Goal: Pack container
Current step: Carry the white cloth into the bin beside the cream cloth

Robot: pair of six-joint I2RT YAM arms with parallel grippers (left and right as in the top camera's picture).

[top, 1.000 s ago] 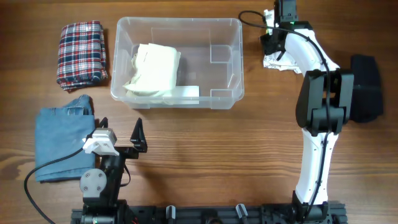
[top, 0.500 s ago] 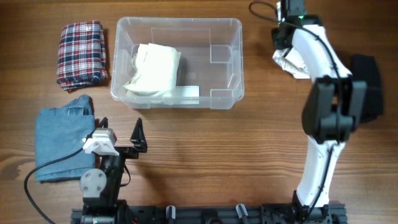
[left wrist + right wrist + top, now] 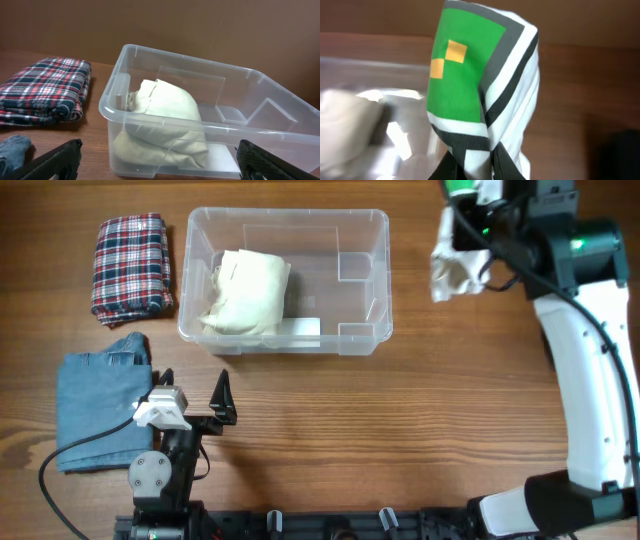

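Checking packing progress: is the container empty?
Not empty: a folded cream garment lies inside the container, at its left end.

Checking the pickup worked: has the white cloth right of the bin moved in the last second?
Yes. The white cloth, clamped in the right gripper, has shifted slightly right, away from the bin, and looks bigger, probably lifted.

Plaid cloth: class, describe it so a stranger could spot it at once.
Find the clear rectangular plastic container on the wooden table. Outside its left end lies a folded red, navy and white plaid cloth. Its neighbours are plain: blue denim, and a cream bundle in the container.
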